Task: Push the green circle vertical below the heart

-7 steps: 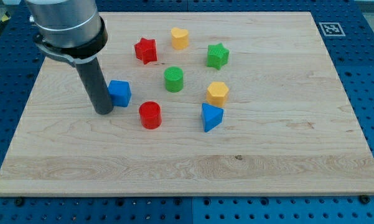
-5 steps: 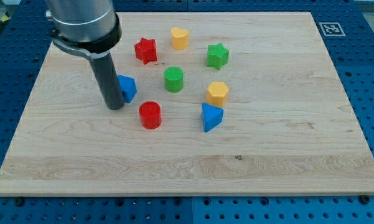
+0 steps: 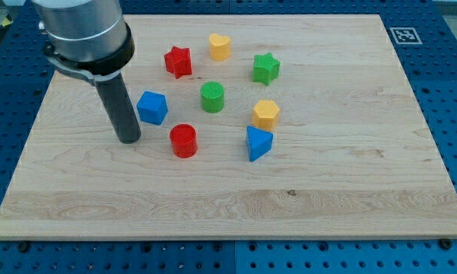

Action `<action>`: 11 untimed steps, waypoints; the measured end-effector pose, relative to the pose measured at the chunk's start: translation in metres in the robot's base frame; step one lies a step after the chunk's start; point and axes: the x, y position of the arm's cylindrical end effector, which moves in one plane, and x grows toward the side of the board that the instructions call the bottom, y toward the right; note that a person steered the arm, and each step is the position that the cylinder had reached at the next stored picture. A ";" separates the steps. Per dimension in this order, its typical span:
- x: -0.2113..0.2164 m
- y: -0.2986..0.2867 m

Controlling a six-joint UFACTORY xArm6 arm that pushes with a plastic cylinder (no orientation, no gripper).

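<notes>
approach step: my tip (image 3: 128,139) down on the tabletop (image 3: 350,167), not yet at the green circle (image 3: 212,97).

no claw fitted, so nothing to spread or pinch; only the bare rod, just left of the blue cube (image 3: 152,107) and apart from it, red circle (image 3: 183,141) near on the right. green circle mid-cluster, below the yellow heart (image 3: 220,46) but a touch left of it. next, likely: round to the circle's left side, then a short nudge rightward. wooden board on a blue pegboard bench, printed marker (image 3: 405,35) at top right.
</notes>
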 end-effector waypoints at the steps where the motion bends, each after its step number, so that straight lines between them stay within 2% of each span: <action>1: 0.020 -0.010; 2: 0.019 -0.058; 3: -0.008 -0.099; 5: -0.082 -0.106; 8: -0.106 0.016; 11: -0.102 0.048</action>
